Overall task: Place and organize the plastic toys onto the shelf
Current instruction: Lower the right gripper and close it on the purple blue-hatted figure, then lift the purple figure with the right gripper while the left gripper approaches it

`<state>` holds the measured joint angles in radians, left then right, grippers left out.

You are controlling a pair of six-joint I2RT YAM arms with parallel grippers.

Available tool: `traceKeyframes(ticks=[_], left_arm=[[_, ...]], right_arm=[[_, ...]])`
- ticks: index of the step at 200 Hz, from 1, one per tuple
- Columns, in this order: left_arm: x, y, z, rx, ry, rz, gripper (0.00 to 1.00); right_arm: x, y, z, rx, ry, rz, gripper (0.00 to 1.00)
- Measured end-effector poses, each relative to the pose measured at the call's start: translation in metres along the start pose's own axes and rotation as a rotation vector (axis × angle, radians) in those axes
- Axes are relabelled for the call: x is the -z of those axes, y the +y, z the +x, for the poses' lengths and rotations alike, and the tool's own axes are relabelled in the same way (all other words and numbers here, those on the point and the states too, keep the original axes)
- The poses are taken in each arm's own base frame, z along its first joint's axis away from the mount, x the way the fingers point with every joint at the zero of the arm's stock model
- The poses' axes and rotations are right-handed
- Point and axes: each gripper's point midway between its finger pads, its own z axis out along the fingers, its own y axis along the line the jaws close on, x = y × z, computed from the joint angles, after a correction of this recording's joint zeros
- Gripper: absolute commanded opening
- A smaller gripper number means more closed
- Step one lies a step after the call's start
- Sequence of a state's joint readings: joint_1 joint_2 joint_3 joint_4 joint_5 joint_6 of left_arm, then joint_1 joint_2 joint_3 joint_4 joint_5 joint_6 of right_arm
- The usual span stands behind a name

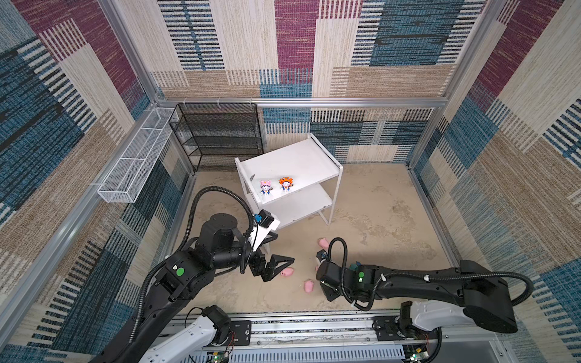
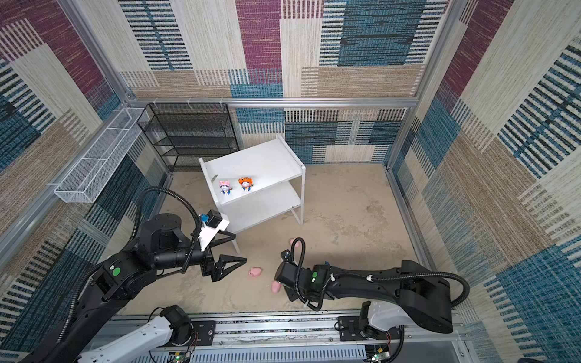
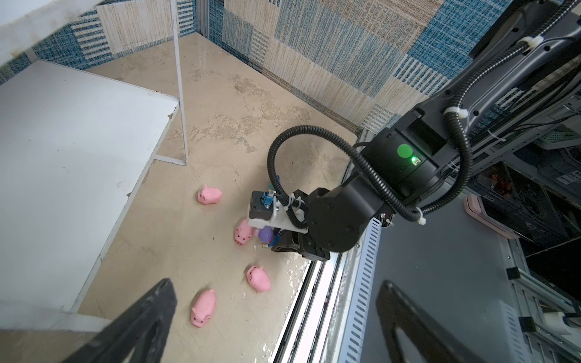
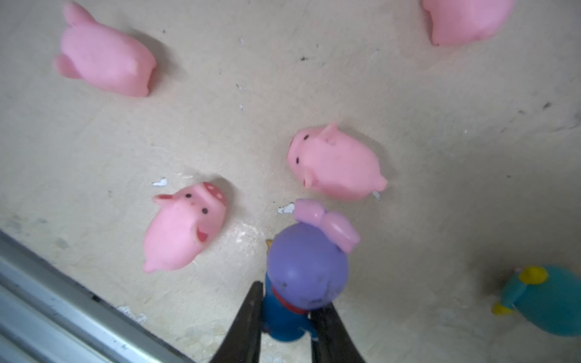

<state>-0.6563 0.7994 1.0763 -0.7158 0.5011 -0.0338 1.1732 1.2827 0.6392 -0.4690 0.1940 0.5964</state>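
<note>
- Sandy floor (image 1: 377, 220): carries the white shelf (image 1: 301, 157), 4 pink pigs (image 3: 203, 307) and a teal toy (image 4: 547, 301).
- Shelf's top board: a pink-hooded figurine (image 1: 266, 187) and an orange-hooded figurine (image 1: 285, 184) stand upright, side by side.

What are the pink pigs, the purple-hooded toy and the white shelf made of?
The pink pigs look like soft rubbery vinyl: matte, rounded, no glare, though softness is a guess. The purple-hooded figurine looks like hard plastic: smooth hood with faint sheen. The shelf seems painted metal or board: flat white, thin legs, scuffed edges.

Black arms (image 1: 408, 279), ribbed cables (image 1: 217, 188), green dots (image 1: 179, 271)
</note>
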Motion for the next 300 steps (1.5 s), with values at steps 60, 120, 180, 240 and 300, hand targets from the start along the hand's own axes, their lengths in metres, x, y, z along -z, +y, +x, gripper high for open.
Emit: traceKeyframes(ticks=[60,120,180,240,300], left_arm=[[-0.007,0.004,0.010,0.017,0.032,0.000,1.00],[-0.016,0.008,0.017,0.040,0.069,0.004,0.99],[-0.035,-0.013,0.046,0.028,0.165,0.094,1.00],[-0.038,-0.034,0.074,-0.139,0.199,0.194,0.90],[-0.042,-0.053,0.081,-0.374,0.139,0.343,0.93]], right_arm=[[0.026,0.009,-0.022,-0.066,-0.106,-0.268,0.21],[0.037,0.013,-0.016,-0.101,-0.125,-0.403,0.21],[0.074,0.053,-0.015,0.007,-0.203,-0.720,0.22],[0.112,0.086,-0.007,0.173,-0.209,-0.968,0.22],[0.133,0.099,-0.007,0.331,-0.243,-1.063,0.21]])
